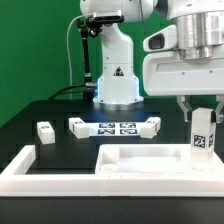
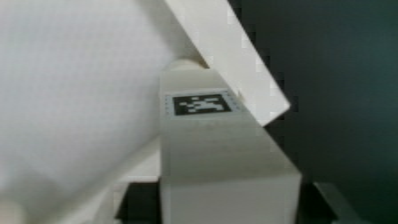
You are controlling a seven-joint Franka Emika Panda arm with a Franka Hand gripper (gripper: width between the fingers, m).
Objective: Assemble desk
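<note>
The gripper (image 1: pixel 203 115) has its fingers (image 1: pixel 189 107) clamped on one short square white plastic leg (image 1: pixel 203 137), which stands upright between them. The white rectangular rimmed plastic desk top (image 1: pixel 130 160) lies just beside the fingers. No leg appears fitted. A second leg (image 1: pixel 45 131) lies well apart from the fingers. Assembly is judged to be at an early stage.

desk top (image 1: pixel 150 160): flat | tagged leg (image 1: pixel 203 137): upright beside its rim | other leg (image 1: pixel 45 131): apart

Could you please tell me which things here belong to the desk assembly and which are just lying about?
Belongs to the job: white plastic rectangular tray-like desk top; short square white tagged leg at the gripper; second short white leg on the black table.
Just lying about: thin flat white marker board; long low white border wall.
</note>
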